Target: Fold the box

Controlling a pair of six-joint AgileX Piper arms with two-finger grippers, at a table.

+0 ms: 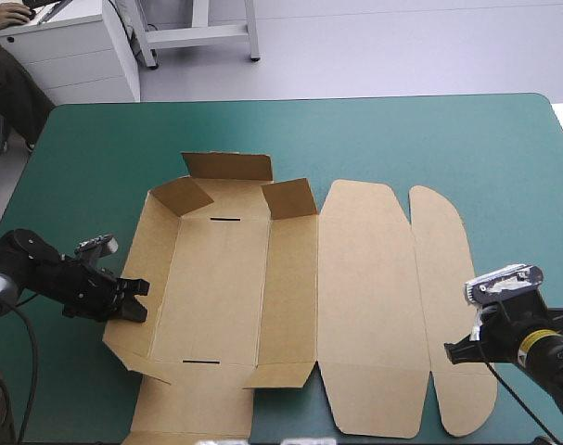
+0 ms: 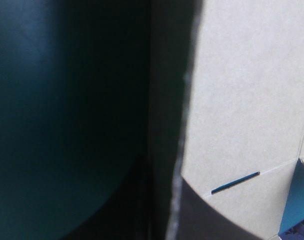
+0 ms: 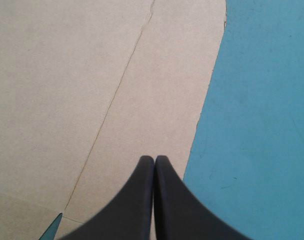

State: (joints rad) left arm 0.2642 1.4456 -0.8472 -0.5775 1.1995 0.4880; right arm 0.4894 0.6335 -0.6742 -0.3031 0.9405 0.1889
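— Fingers point(image 3: 136, 200) of the right end effector point(image 3: 154, 160), broad and black: how do they stand?

— They are pressed together in one pointed arch. They are over the rounded outer flap point(image 1: 448, 306) of the box point(image 1: 364, 297), a cut sheet of brown board. They are close to the curved edge of the flap, where the teal-green cover point(image 3: 262, 125) shows. I cannot tell if they touch the board.

— And the left end effector point(image 1: 131, 301)?

— It is at the left wall point(image 1: 142, 269) of the box. In the left wrist view the edge of this wall stands between the two dark finger bases, so the end effector is clamped on the board. The wall is raised and leans outward.

— Where does the box lie?

— In the middle of the worktop point(image 1: 467, 139), with its near end at the near edge. Two small corner flaps point(image 1: 184, 195) stand up at the far end. The base has a narrow slot point(image 1: 225, 220) at the far end and another at the near end. To the right, the wide lid panel point(image 1: 364, 232) and the rounded flap lie flat on the cover. The two end effectors are well apart, one at each side of the box.
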